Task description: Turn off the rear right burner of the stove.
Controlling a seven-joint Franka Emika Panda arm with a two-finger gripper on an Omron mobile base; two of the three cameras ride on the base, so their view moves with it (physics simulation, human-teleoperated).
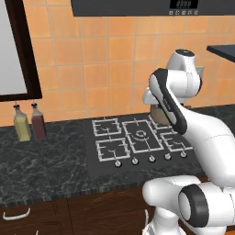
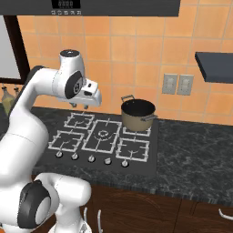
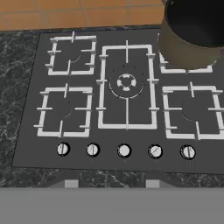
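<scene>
- The gripper (image 2: 80,106) hangs above the stove's front middle part, well clear of the glass; its jaws stand parted, grasping nothing, with two tips showing apart at the bottom of the hand view.
- The stove (image 3: 26,131) lies flat in the dark marbled counter (image 3: 13,61), its left edge bordered by bare stone.
- The centre burner (image 3: 126,83) sits in the middle, uncovered.
- Five knobs (image 3: 124,151) line the front edge, with open space above them.
- The rear right burner (image 3: 183,68) lies at the back right corner, under a dark pot (image 3: 192,30) that covers most of its grate.
</scene>
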